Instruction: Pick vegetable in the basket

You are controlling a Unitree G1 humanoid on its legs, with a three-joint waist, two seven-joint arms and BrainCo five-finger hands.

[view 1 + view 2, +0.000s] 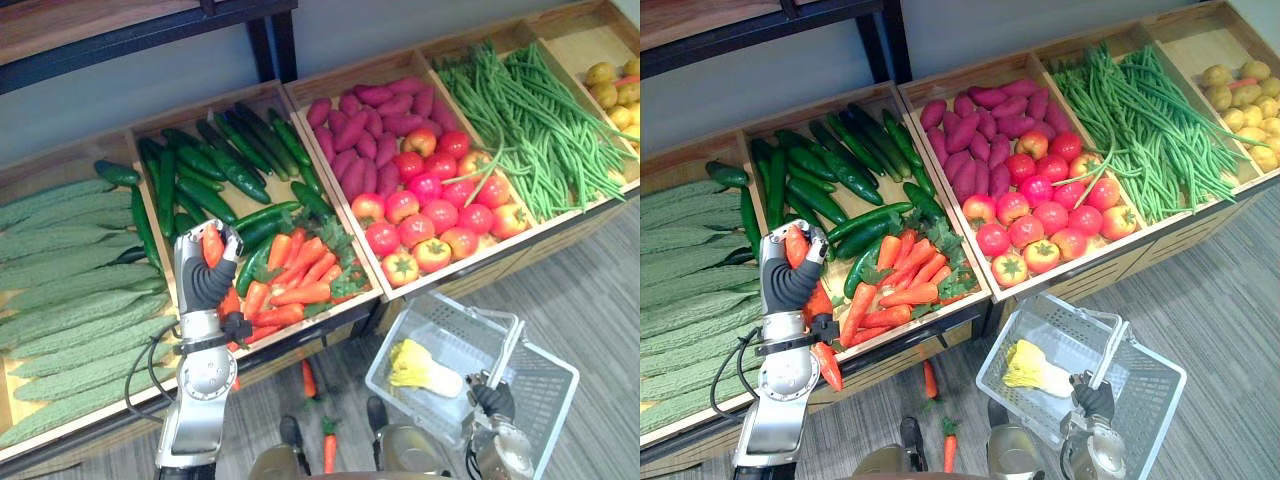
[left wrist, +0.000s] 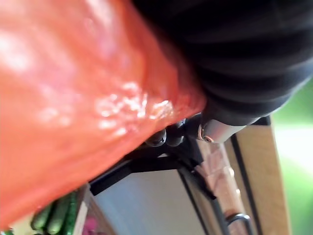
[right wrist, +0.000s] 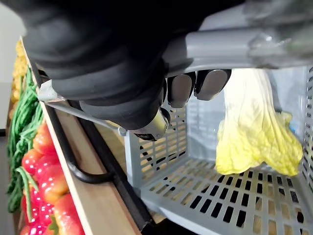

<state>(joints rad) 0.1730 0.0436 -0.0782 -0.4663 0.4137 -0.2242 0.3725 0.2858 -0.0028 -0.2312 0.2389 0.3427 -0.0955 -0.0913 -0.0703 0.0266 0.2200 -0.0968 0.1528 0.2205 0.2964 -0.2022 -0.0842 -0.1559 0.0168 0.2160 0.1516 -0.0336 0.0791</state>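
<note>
**Near field, 5 o'clock.** My right robot hand (image 1: 492, 400) is curled tight round the basket handle (image 1: 506, 348). It carries the grey basket (image 1: 545, 400) mouth upward, just in front of the wooden stand (image 1: 330, 318). I judge this placement keeps the carry short for whatever my other arm brings across. A pale yellow cabbage (image 1: 420, 368) lies on the basket's bottom, towards its 9 o'clock wall, leaving room beside it.

**At 6 o'clock.** Two loose carrots (image 1: 309, 380) lie on the floor below the stand's front edge, outside the basket.

**Middle field, 8 o'clock.** My left robot hand (image 1: 203, 283) is closed round one carrot (image 1: 212, 247), fingers and thumb wrapped about its body. One end stands out above them. The left wrist view shows the orange skin pressed close against the hand. The hand sits over the 9 o'clock edge of the carrot compartment (image 1: 305, 275) and appears lifted off the heap. In my judgement this lets the carrot travel towards the basket at 4 o'clock without catching its neighbours.

**Far field.** Bitter gourds (image 1: 70, 300) lie at 9 o'clock, cucumbers (image 1: 215, 165) at 11, and sweet potatoes (image 1: 370, 125) at 12. Tomatoes (image 1: 440, 215) are at 1 and green beans (image 1: 530, 120) at 2. Wooden dividers separate some of the kinds, presumably so that one kind can be picked without disturbing another.
</note>
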